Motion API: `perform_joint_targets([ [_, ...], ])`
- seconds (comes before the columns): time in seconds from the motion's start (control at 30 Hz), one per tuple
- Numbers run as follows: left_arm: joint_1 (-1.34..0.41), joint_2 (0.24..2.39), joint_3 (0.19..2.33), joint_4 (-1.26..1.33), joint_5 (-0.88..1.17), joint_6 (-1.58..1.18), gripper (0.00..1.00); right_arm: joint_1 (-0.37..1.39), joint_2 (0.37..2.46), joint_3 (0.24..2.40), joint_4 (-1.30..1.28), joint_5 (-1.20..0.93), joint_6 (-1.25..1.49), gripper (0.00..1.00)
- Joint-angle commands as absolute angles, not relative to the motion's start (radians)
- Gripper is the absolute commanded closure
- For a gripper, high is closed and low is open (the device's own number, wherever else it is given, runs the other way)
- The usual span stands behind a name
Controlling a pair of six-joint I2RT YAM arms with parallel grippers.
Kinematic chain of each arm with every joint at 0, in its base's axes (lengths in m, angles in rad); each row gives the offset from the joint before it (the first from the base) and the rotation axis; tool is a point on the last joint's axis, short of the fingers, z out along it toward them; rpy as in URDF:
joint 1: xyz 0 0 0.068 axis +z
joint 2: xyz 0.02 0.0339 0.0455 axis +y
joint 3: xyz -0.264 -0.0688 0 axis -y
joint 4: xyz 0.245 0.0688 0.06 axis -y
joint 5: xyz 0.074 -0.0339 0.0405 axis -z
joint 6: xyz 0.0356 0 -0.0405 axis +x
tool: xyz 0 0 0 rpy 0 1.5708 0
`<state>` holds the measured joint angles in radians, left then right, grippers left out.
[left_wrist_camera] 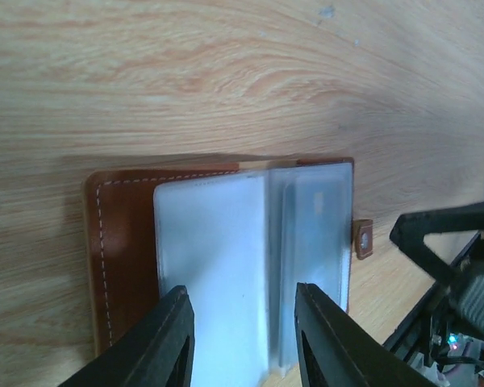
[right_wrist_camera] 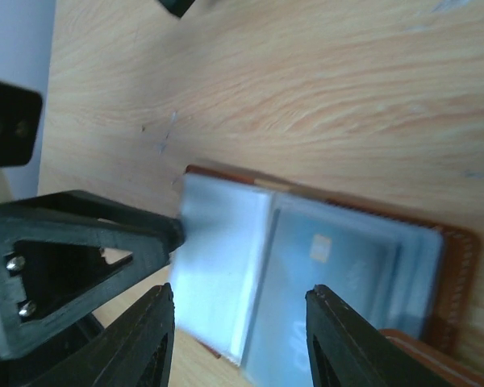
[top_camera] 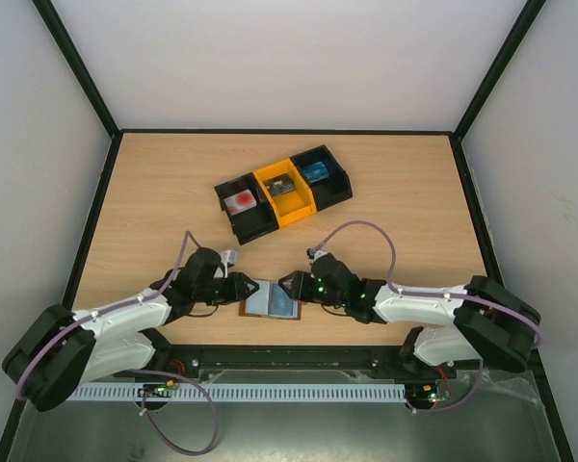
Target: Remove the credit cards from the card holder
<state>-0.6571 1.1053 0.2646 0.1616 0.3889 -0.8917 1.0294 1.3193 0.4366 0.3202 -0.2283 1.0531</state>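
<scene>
The brown leather card holder (top_camera: 271, 302) lies open on the table near the front edge, pale blue sleeves up. In the left wrist view its leather cover (left_wrist_camera: 121, 242), sleeves (left_wrist_camera: 218, 258) and strap tab (left_wrist_camera: 363, 239) show. A blue card (right_wrist_camera: 339, 282) with a pale chip sits inside a sleeve in the right wrist view. The dark grey card is hidden. My left gripper (top_camera: 249, 289) (left_wrist_camera: 242, 326) is open, just above the holder's left side. My right gripper (top_camera: 291, 285) (right_wrist_camera: 238, 326) is open over its right side. Neither holds anything.
A row of three bins stands at the back middle: a black one (top_camera: 243, 208) with a red item, an orange one (top_camera: 285, 192), and a black one (top_camera: 323, 177) with a blue item. The two grippers face each other closely across the holder.
</scene>
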Motion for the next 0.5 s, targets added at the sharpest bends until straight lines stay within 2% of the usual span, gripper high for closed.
perform_joint_targets([
  [0.0, -0.668, 1.145, 0.252, 0.208, 0.402, -0.911, 0.64, 1.091, 1.391, 0.438, 0.421, -0.205, 1.096, 0.55],
  [0.23, -0.687, 1.19, 0.237, 0.231, 0.418, -0.934, 0.77, 1.136, 1.461, 0.496, 0.314, -0.147, 1.062, 0.57],
  [0.47, -0.705, 1.18, 0.214, 0.258, 0.419, -0.97, 0.78, 1.136, 1.389, 0.459, 0.169, -0.023, 1.04, 0.59],
])
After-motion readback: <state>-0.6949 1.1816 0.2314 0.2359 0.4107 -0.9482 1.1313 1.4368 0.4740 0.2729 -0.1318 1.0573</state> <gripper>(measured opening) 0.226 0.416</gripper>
